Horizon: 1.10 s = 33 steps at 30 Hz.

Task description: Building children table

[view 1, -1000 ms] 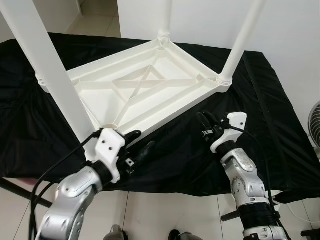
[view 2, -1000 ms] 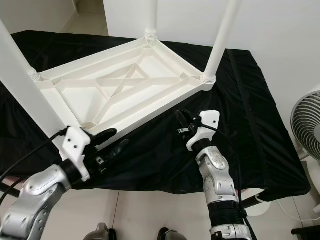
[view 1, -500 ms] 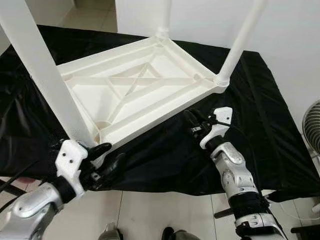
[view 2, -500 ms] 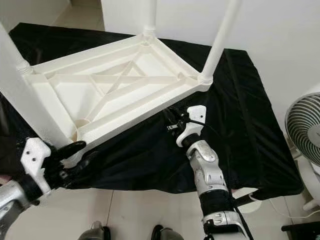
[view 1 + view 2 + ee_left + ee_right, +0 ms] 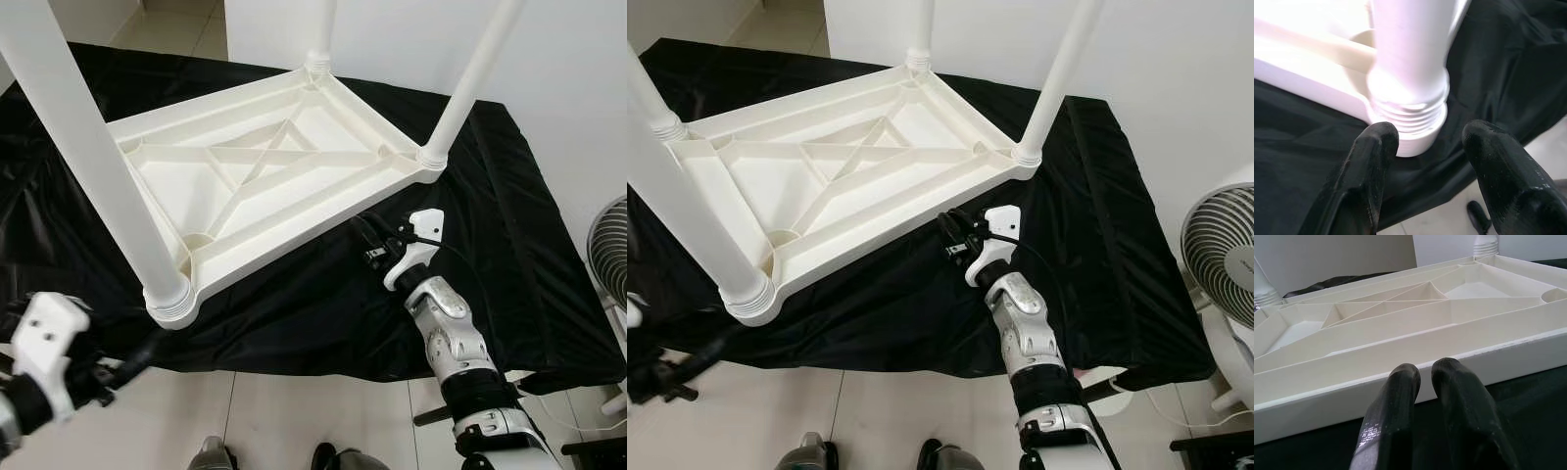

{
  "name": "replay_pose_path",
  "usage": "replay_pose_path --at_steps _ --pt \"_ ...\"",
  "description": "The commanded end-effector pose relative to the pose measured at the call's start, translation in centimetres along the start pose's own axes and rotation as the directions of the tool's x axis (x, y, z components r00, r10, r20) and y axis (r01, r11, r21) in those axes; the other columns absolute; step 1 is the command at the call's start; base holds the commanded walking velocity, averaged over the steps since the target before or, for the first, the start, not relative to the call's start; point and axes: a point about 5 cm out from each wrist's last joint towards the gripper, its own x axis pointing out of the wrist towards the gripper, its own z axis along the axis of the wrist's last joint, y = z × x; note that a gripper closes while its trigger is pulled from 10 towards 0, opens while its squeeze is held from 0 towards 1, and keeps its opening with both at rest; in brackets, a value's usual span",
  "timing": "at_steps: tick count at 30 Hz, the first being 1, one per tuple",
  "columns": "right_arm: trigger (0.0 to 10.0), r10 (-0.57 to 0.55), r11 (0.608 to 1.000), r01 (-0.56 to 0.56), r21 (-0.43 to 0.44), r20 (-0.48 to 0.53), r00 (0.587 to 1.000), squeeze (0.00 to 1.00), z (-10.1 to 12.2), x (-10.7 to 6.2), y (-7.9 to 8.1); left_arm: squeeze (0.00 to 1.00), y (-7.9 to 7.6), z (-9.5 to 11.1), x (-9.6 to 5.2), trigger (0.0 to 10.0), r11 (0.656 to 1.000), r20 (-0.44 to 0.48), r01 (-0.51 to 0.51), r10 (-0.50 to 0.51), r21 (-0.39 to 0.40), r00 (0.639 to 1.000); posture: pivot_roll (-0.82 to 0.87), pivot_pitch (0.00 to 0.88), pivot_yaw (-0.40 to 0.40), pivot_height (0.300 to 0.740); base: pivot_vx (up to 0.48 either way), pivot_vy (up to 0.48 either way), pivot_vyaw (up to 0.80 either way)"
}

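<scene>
Four white legs stand up from the upturned children's table (image 5: 265,186), which lies top-down on the black cloth (image 5: 509,245) in front of me. I see its underside as a shallow white plastic tray stiffened by crossing diagonal ribs, with a round socket at each corner. The near leg (image 5: 88,166) is a thick smooth tube seated in its corner socket; my left wrist view shows threads at the base of the leg just above the collar.

My left gripper (image 5: 1430,147) is low, off the near corner of the table, its two black fingers (image 5: 1371,166) spread apart on either side of that threaded collar, grasping nothing. My right gripper (image 5: 367,240) is held just above the cloth at the table's near long edge, its fingers (image 5: 1449,401) pressed together with their tips against the white rim. A white fan (image 5: 1220,255) stands on the floor to the right.
</scene>
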Motion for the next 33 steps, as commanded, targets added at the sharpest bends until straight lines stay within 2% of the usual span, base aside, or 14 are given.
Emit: replay_pose_path --at_steps 1,4,8,9,10,14,15,16,19,22,24,26,32,33 --pt "10.0 0.002 1.0 -0.002 -0.007 -0.004 1.0 0.0 -0.1 -0.1 -0.2 0.0 0.8 -0.2 -0.8 10.0 0.999 -0.039 0.028 -0.027 0.023 0.999 0.35 0.152 -0.1 0.74 0.0 0.0 0.0" --pt "10.0 0.004 1.0 -0.004 -0.007 0.001 1.0 0.0 -0.1 0.0 -0.1 0.0 3.6 0.2 -1.5 10.0 0.989 -0.054 -0.103 0.11 0.107 0.992 0.35 0.148 -0.099 0.74 0.0 0.0 0.0" --pt "10.0 0.005 1.0 -0.005 -0.007 0.003 1.0 0.0 -0.1 0.1 -0.1 0.0 4.3 0.5 -1.5 10.0 0.981 -0.039 -0.146 0.152 0.126 0.988 0.35 0.147 -0.1 0.74 0.0 0.0 0.0" --pt "10.0 0.005 1.0 -0.005 -0.005 0.006 1.0 0.0 -0.1 0.1 0.0 0.0 5.5 1.2 -1.4 10.0 0.963 -0.006 -0.214 0.218 0.162 0.976 0.34 0.146 -0.1 0.74 0.0 0.0 0.0" --pt "10.0 0.007 1.0 -0.006 -0.005 0.007 1.0 0.0 -0.2 0.1 0.0 0.0 6.0 1.6 -1.2 10.0 0.953 0.017 -0.244 0.245 0.179 0.969 0.34 0.145 -0.098 0.74 0.0 0.0 0.0" --pt "10.0 0.008 1.0 -0.008 -0.004 0.008 1.0 0.0 -0.2 0.0 0.1 0.0 6.4 2.1 -0.8 10.0 0.94 0.055 -0.286 0.281 0.184 0.958 0.34 0.145 -0.098 0.74 0.0 0.0 0.0" --pt "10.0 0.009 1.0 -0.009 -0.004 0.009 1.0 0.0 -0.2 0.0 0.2 0.0 6.4 2.6 0.0 10.0 0.937 0.097 -0.306 0.293 0.169 0.951 0.32 0.146 -0.097 0.74 0.0 0.0 0.0" --pt "10.0 0.009 1.0 -0.009 -0.004 0.009 1.0 0.0 -0.2 0.0 0.2 0.0 6.4 2.6 0.0 10.0 0.937 0.097 -0.306 0.293 0.169 0.951 0.32 0.146 -0.097 0.74 0.0 0.0 0.0" --pt "10.0 0.02 1.0 -0.02 -0.003 0.013 1.0 0.0 -0.2 -0.1 0.5 0.0 5.2 3.9 2.4 10.0 0.951 0.203 -0.288 0.261 0.116 0.944 0.32 0.145 -0.096 0.74 0.0 0.0 0.0" --pt "10.0 0.05 0.999 -0.049 -0.005 0.011 0.999 0.0 -0.1 -0.2 0.8 0.0 3.4 4.2 4.0 10.0 0.971 0.241 -0.216 0.185 0.107 0.953 0.31 0.143 -0.093 0.74 0.0 0.0 0.0" --pt "10.0 0.062 0.998 -0.062 -0.003 0.01 0.998 0.0 -0.1 -0.3 1.0 0.0 2.8 4.2 4.5 10.0 0.977 0.254 -0.191 0.161 0.099 0.954 0.31 0.143 -0.093 0.74 0.0 0.0 0.0" --pt "10.0 0.1 0.995 -0.1 -0.01 0.01 0.995 0.0 0.2 -0.4 1.2 0.0 1.4 4.5 6.1 10.0 0.989 0.293 -0.136 0.112 0.064 0.95 0.29 0.139 -0.09 0.74 0.0 0.0 0.0" --pt "10.0 0.136 0.991 -0.136 -0.019 0.004 0.991 0.0 0.4 -0.5 1.4 0.0 0.7 4.8 7.1 10.0 0.992 0.315 -0.115 0.096 0.042 0.944 0.28 0.135 -0.086 0.74 0.0 0.0 0.0" --pt "10.0 0.172 0.985 -0.172 -0.022 -0.004 0.985 0.0 0.6 -0.6 1.5 0.0 -0.2 4.9 7.9 10.0 0.995 0.325 -0.09 0.069 0.048 0.943 0.27 0.132 -0.083 0.74 0.0 0.0 0.0"
